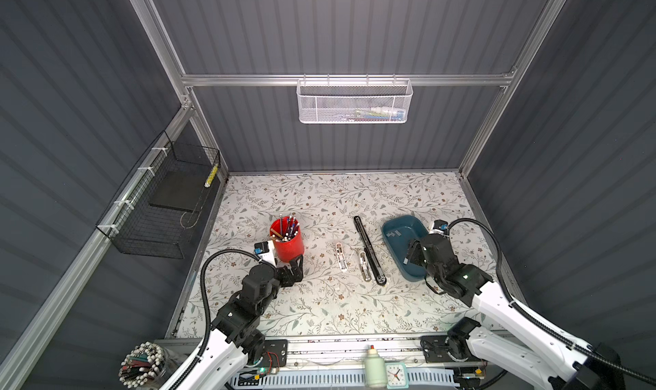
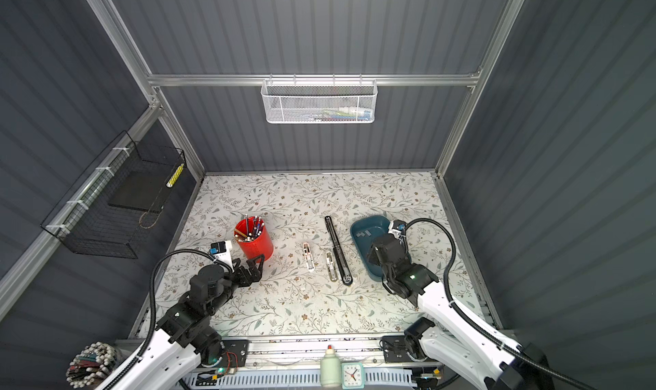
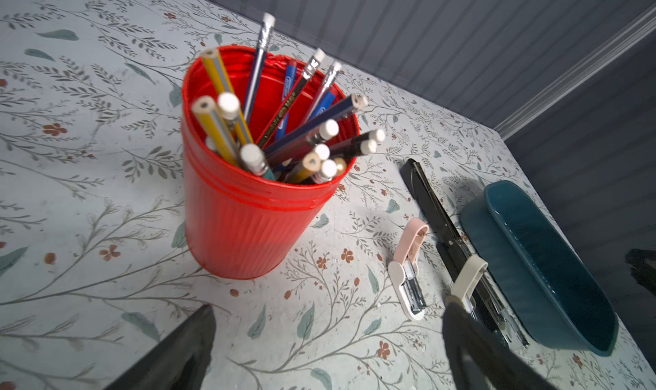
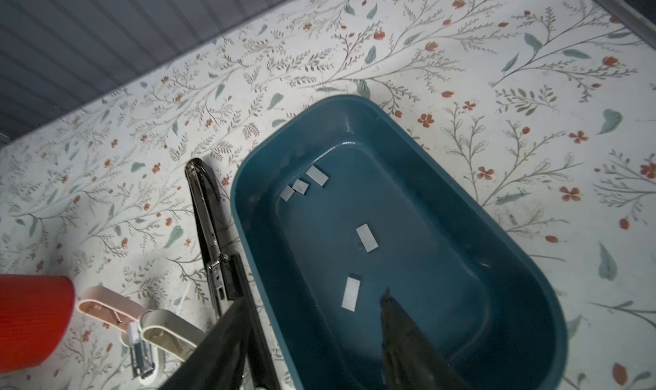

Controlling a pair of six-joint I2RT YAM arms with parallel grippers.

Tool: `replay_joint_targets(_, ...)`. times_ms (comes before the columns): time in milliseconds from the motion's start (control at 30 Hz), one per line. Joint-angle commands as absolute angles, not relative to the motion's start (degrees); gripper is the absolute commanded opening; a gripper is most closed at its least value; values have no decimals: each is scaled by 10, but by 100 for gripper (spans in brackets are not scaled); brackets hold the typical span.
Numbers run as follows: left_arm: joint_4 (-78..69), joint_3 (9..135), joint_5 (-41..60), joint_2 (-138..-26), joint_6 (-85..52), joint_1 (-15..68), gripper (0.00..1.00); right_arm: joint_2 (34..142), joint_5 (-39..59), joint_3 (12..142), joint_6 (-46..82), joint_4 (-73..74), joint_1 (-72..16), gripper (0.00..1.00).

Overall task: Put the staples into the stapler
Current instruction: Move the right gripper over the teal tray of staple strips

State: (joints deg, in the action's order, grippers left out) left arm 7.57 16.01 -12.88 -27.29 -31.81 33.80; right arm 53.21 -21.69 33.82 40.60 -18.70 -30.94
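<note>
The staples (image 4: 366,238) lie as five loose grey strips flat on the floor of the blue tray (image 4: 340,100), three bunched by its end wall and two nearer its middle. The right gripper (image 4: 314,297) hangs above the tray with its jaws apart and nothing between them, the closest strip well below the fingertips. A strip that thin on a smooth floor is likely to skate ahead of the fingers toward the tray's wall, or to snap into pieces if pinched across its flat. From the wrist view it is hard to tell whether the other finger clears the tray's rim. If it does not, a descent could catch the rim and shove the tray into the black stapler (image 4: 213,228), which lies opened out just beside the tray's long wall. The left gripper (image 3: 328,306) waits well apart from the tray, beyond the stapler, jaws spread wide and empty, so nothing steadies the stapler and it may slide once a strip is pressed into it
</note>
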Motion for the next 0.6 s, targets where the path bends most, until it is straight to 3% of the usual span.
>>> replay_joint_targets(0,-55,139,-85,-303,-284,339,100,561,-170,350,415,-213,-288,45)
replay_joint_targets(167,-140,133,-78,-350,-256,339,100,633,-116,364,414,-209,-265,29)
replay_joint_targets(567,-113,136,-146,-307,-215,339,100,702,-31,330,434,-172,-277,22)
